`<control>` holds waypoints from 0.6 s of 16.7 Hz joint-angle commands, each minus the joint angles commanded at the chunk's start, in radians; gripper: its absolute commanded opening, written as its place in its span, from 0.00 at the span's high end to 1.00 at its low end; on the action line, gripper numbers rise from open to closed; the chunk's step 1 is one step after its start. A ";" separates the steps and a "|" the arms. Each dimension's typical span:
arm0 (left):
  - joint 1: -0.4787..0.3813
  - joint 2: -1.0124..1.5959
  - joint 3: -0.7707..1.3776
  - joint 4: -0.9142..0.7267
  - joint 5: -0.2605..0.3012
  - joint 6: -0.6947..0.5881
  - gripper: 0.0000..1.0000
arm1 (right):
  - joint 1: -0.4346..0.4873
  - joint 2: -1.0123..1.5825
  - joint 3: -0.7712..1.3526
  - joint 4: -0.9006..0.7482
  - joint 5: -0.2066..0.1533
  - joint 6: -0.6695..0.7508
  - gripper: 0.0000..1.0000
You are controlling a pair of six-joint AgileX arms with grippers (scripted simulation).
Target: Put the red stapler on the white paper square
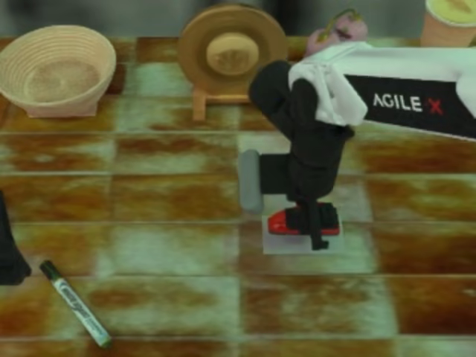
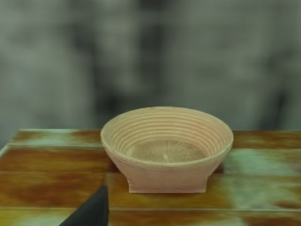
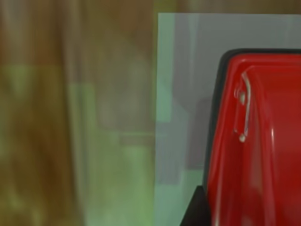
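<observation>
The red stapler [image 1: 281,221] lies lengthwise on the white paper square [image 1: 286,244], a little right of the table's middle. My right gripper [image 1: 316,223] reaches straight down over the stapler's right half, shut on it, with one dark finger crossing its near side. The right wrist view shows the red stapler [image 3: 258,141] with its silvery strip close up, resting on the pale paper [image 3: 188,70], and a dark fingertip [image 3: 195,212] pressed against the stapler's edge. My left gripper [image 1: 7,253] stays parked at the table's left edge.
A woven basket [image 1: 56,71] [image 2: 167,146] stands at the back left. A round wooden disc on a stand [image 1: 232,52] sits at the back centre, with a pink object [image 1: 338,33] and a paper cup [image 1: 450,22] at the back right. A marker [image 1: 74,303] lies at the front left.
</observation>
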 joint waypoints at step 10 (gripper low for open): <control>0.000 0.000 0.000 0.000 0.000 0.000 0.00 | 0.000 0.000 0.000 0.000 0.000 0.000 0.47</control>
